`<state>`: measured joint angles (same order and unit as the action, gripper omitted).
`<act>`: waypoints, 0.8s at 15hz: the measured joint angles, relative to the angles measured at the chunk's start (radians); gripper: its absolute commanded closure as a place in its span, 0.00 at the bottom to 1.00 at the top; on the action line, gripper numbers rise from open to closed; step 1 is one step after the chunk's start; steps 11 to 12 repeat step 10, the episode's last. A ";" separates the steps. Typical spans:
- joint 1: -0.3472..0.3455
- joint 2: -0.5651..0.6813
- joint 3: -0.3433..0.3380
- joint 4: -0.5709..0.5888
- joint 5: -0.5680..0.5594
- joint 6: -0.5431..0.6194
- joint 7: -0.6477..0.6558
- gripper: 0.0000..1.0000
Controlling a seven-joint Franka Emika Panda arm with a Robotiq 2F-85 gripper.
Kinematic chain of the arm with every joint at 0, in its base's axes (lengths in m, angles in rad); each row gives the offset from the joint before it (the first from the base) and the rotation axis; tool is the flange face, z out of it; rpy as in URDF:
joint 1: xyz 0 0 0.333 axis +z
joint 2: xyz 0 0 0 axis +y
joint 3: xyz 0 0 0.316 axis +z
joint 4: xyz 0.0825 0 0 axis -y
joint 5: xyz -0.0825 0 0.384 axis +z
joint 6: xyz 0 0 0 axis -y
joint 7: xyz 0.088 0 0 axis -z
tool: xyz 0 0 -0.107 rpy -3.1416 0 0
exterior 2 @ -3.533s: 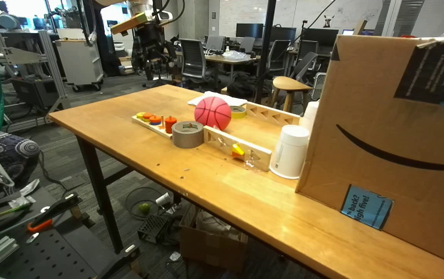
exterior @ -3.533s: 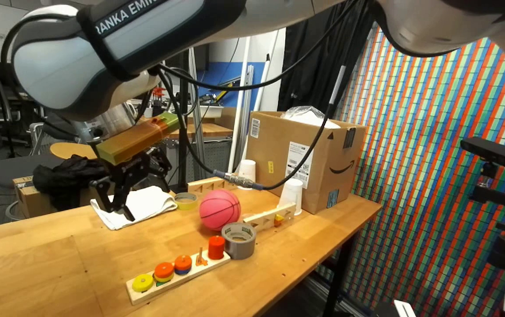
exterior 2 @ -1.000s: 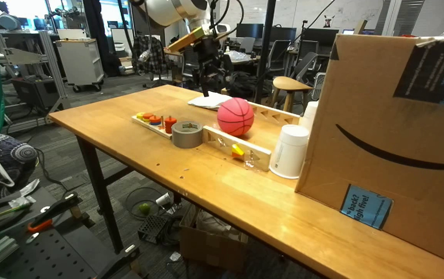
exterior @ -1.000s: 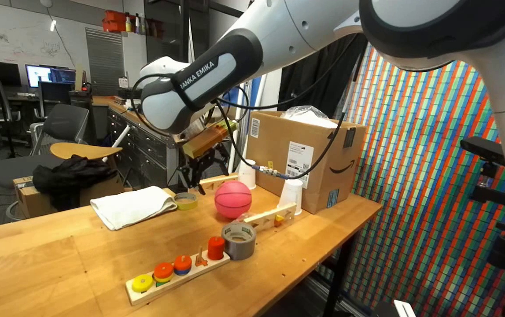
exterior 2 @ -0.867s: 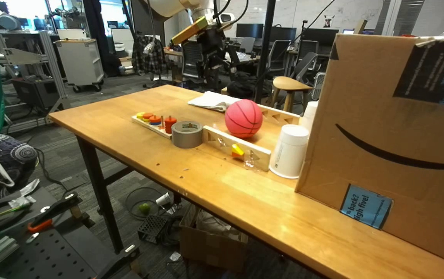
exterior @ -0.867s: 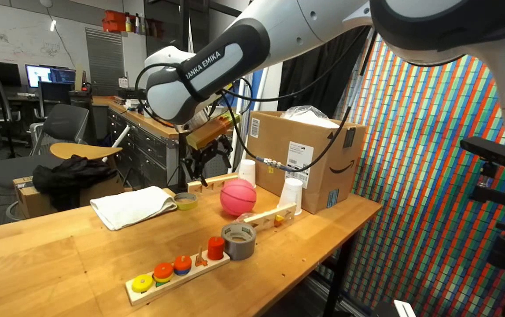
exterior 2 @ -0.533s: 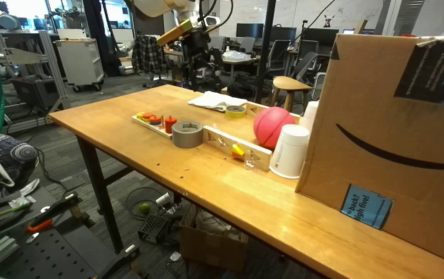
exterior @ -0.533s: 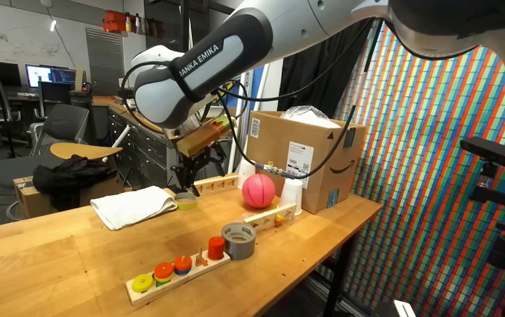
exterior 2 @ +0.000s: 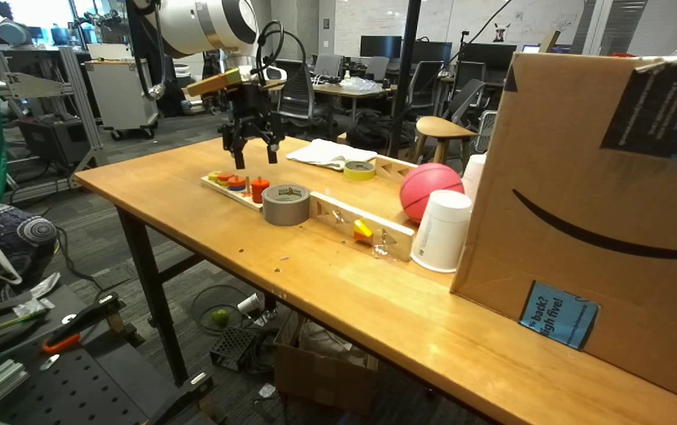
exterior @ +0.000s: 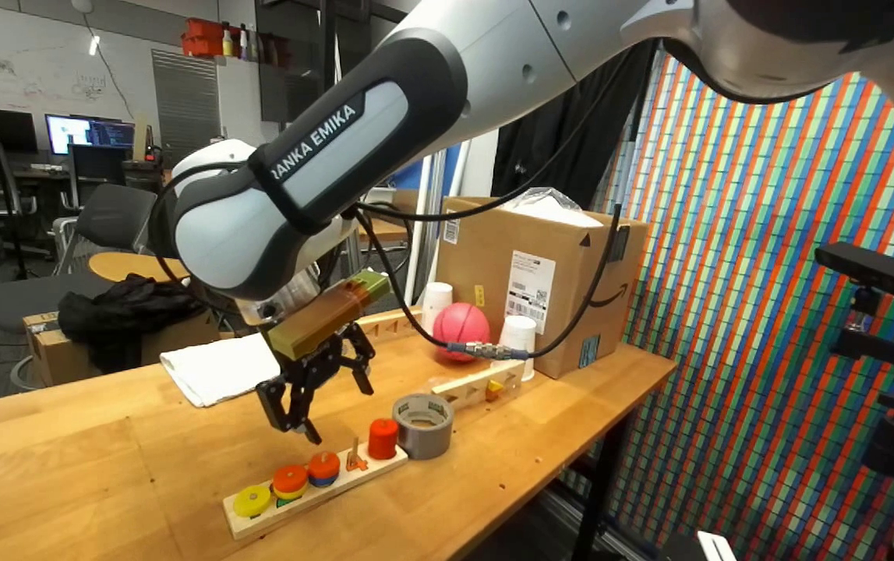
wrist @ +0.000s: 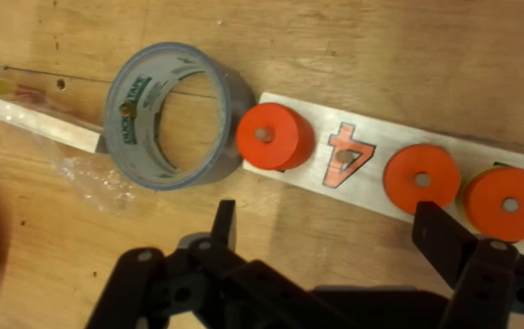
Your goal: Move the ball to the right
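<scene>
- From where I'm standing, the pink ball (exterior: 462, 326) lies close to the cardboard box (exterior 2: 586, 206), beside the two white cups (exterior 2: 441, 233) at its foot — whether it touches either one I can't tell.
- A few seconds back it lay farther from the box; in both exterior views it has since gone rightward, along between the two wooden rails (exterior: 464, 382), towards the box.
- The jaws have pulled away too: they hang over the bench (exterior 2: 344, 289), well apart from the box, near the peg board (wrist: 389, 137), which lies farther from the box than the rails do.
- Those jaws are spread wide with nothing between them — so the ball is free of any grip.
- I'd call the move to the right done, or very nearly, unless someone wants the ball nearer the box yet.
- My one worry: so round a thing could roll off again, and another push towards the box might knock the cups over. I'd guess the rails help keep it there.
</scene>
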<state>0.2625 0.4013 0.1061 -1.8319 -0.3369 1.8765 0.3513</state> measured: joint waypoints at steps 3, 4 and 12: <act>0.019 0.001 0.016 -0.020 0.020 -0.001 0.003 0.00; 0.021 0.004 0.016 -0.020 0.020 -0.001 0.003 0.00; 0.017 0.009 0.011 -0.020 0.020 -0.001 0.003 0.00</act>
